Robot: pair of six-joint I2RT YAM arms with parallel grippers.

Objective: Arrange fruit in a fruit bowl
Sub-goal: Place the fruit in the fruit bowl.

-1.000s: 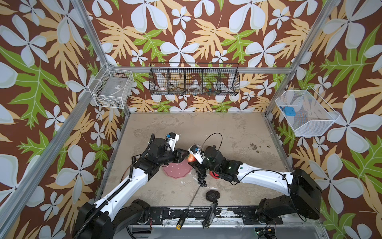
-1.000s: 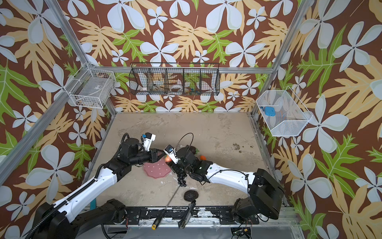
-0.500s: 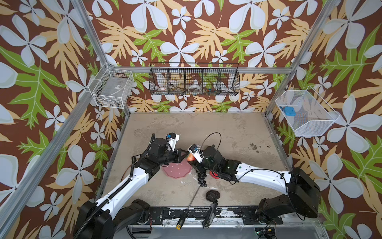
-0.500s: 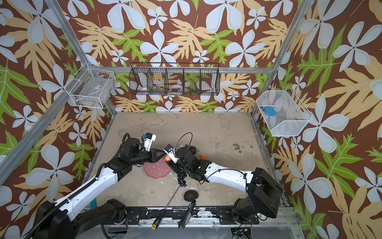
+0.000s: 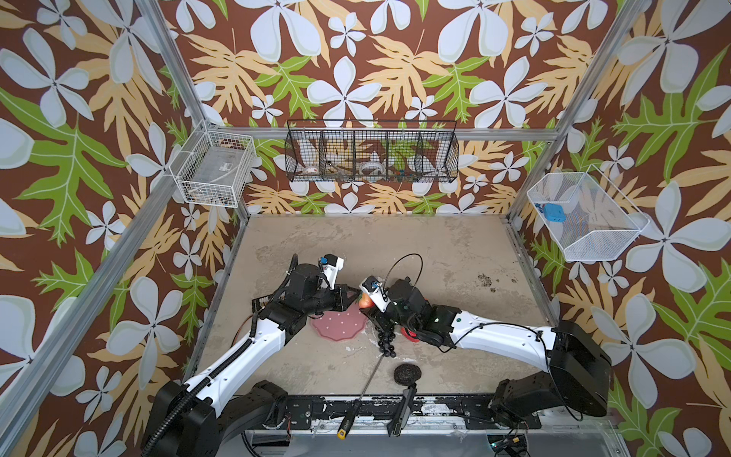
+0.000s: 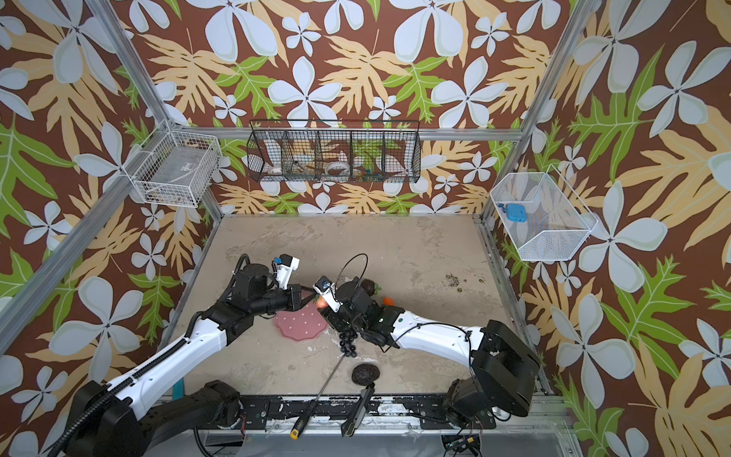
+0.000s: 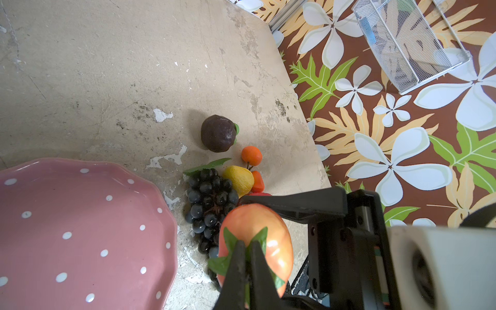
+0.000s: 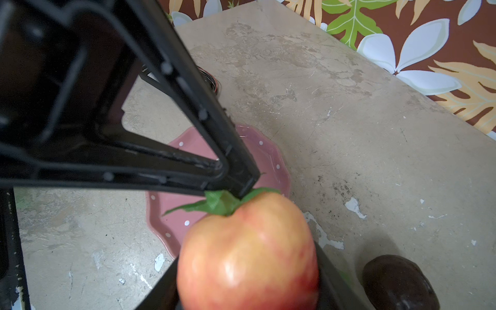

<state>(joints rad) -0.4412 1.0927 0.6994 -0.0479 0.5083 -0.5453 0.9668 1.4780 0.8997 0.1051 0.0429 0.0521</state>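
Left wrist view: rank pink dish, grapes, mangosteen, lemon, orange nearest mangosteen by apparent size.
1. pink dish, though cut off by the frame
2. grapes, partly behind the apple
3. mangosteen
4. lemon, only slightly smaller
5. orange nearest the mangosteen

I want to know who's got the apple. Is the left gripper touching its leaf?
Touching. In the right wrist view the left gripper, shut, pinches the apple by its leaf.

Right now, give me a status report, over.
Left claw pinching the leaf. Right claw holding the apple. Dish empty, grapes beside it.
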